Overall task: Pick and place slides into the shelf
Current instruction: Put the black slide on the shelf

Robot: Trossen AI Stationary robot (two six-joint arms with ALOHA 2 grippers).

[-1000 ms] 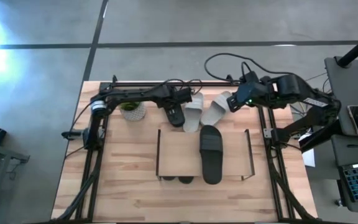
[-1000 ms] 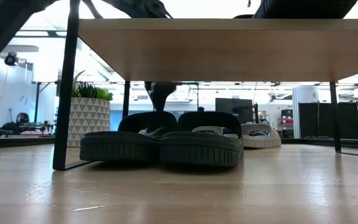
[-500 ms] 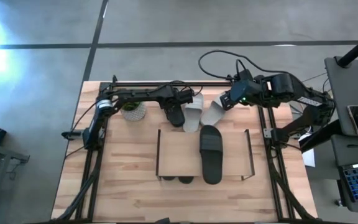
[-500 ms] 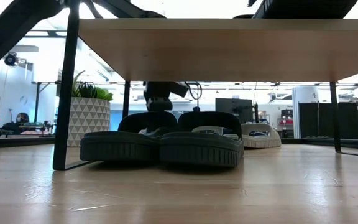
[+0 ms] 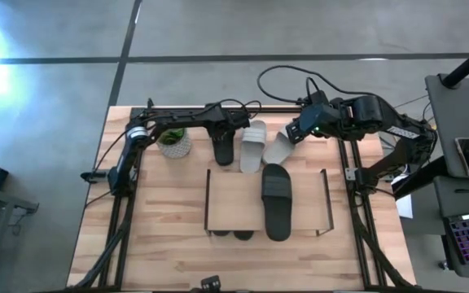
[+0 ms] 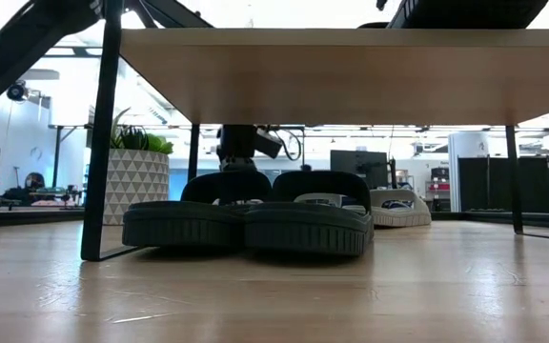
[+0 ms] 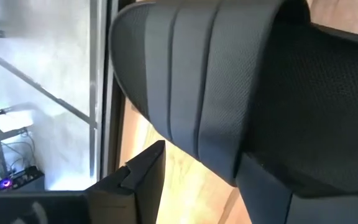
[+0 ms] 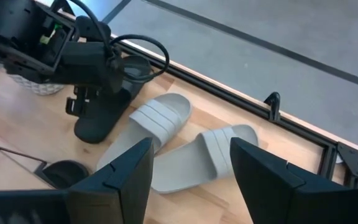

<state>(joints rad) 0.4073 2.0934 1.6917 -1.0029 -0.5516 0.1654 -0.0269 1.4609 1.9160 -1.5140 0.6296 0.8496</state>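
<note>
Behind the shelf [image 5: 234, 195], my left gripper [image 5: 224, 138] was closing on a black slide [image 5: 223, 149] – jaws not yet clamped on it; right gripper [image 5: 293, 135] hovered w/ fingers spread over grey slides [image 8: 166, 143].

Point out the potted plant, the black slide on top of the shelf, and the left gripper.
potted plant [image 5: 174, 144]: high view, on its white pot.
black slide on the shelf [image 5: 276, 192]: high view, on its broad strap.
left gripper [image 5: 224, 146]: high view, at the fingertips over a dark slide.
</note>
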